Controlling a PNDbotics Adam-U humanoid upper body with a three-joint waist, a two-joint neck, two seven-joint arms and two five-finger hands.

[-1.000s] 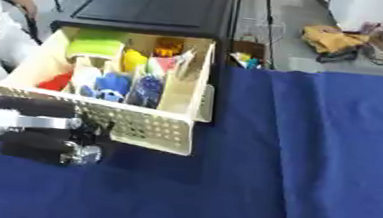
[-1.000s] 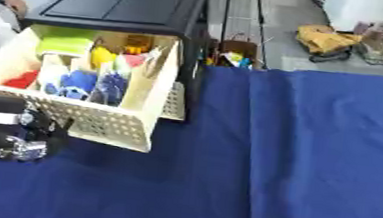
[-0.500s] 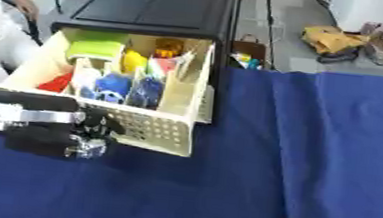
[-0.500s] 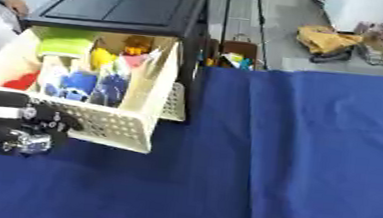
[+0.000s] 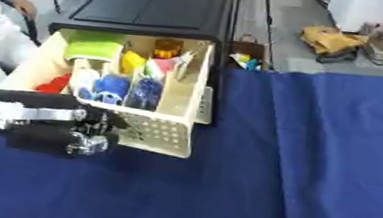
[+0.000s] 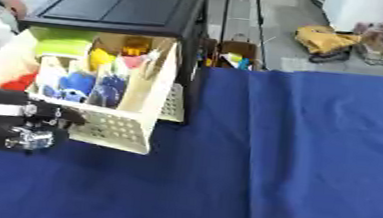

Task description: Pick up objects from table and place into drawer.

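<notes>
The robot's left hand (image 5: 57,128) is at the lower left of the frame, right in front of the cream drawer (image 5: 170,136). A second ago it sat a bit lower on the blue cloth (image 5: 312,168); now it has come up against the holey front of the drawer. Its fingers are curled together and I see nothing in them. The drawer is pulled out from the black cabinet (image 5: 152,7) and is full of bright things: a green thing (image 5: 91,48) at the back, yellow ones, blue ones (image 5: 148,89) and a red one. No things are left on the cloth, so I think the picking is done and the hand may push the drawer in. The right hand does not show. I see no words or labels to read.
</notes>
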